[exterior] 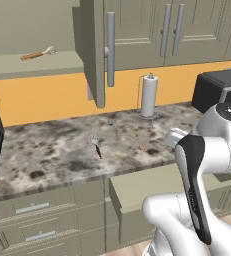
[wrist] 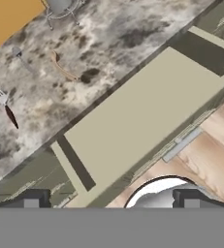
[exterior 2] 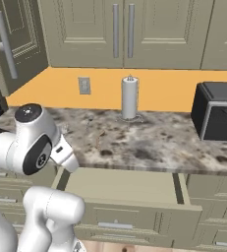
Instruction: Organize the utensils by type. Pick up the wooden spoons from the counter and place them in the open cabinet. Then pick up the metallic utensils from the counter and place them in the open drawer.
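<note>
**One wooden spoon shelved, three utensils left**

Nearest: gripper (wrist: 111, 206) w/ jaws wide, holding nothing, hanging over the open drawer (wrist: 137, 111), which looks bare inside. Further out on the counter (exterior: 52, 150): fork (exterior: 96, 146) at approx 10 o'clock in hand view, brown wooden spoon (exterior: 138, 140) and grey metal spoon (exterior: 113, 125) toward 11. Farthest: orange-brown spoon (exterior: 37, 54) already on cabinet (exterior: 94, 50) shelf. Est. a quarter done; 1 wooden + 2 metal to go
</note>
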You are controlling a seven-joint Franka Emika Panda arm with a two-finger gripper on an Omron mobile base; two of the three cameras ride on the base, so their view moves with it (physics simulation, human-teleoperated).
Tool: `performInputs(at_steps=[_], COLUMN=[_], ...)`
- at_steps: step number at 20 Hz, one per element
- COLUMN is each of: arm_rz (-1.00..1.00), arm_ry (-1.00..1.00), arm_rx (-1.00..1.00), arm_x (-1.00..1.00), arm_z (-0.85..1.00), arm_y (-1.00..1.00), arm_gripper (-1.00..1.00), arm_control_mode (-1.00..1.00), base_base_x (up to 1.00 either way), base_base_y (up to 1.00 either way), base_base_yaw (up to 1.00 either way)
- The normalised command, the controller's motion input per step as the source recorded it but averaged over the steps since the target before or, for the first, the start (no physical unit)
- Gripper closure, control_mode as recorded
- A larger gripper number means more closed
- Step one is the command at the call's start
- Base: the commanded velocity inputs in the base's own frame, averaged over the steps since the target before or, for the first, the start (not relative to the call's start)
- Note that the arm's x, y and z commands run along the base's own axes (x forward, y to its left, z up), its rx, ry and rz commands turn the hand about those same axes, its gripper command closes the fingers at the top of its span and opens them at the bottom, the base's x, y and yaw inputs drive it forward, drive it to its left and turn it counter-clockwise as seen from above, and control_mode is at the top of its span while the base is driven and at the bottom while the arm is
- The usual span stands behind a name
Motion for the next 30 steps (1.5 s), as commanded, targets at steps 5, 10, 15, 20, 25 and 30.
performInputs(at_steps=[5, 10, 15, 20, 25, 30], arm_rz=[0.28, 0.23, 0.17, 0.19, 0.2, 0.21], arm_ry=[0.0, 0.0, 0.2, 0.16, -0.04, -0.02], arm_rx=[-0.01, -0.06, -0.16, -0.14, -0.01, 0.0], arm_x=[0.44, 0.78, 0.77, 0.56, 0.38, 0.42], arm_z=[-0.1, -0.01, -0.08, -0.29, -0.55, -0.54], arm_y=[-0.02, 0.0, 0.01, 0.0, 0.0, 0.0], arm_gripper=[-1.0, -1.0, -1.0, -1.0, -1.0, -1.0], arm_control_mode=[-1.0, -1.0, -1.0, -1.0, -1.0, -1.0], base_base_x=[0.0, 0.0, 0.0, 0.0, 0.0, 0.0], base_base_y=[0.0, 0.0, 0.0, 0.0, 0.0, 0.0], base_base_yaw=[0.0, 0.0, 0.0, 0.0, 0.0, 0.0])
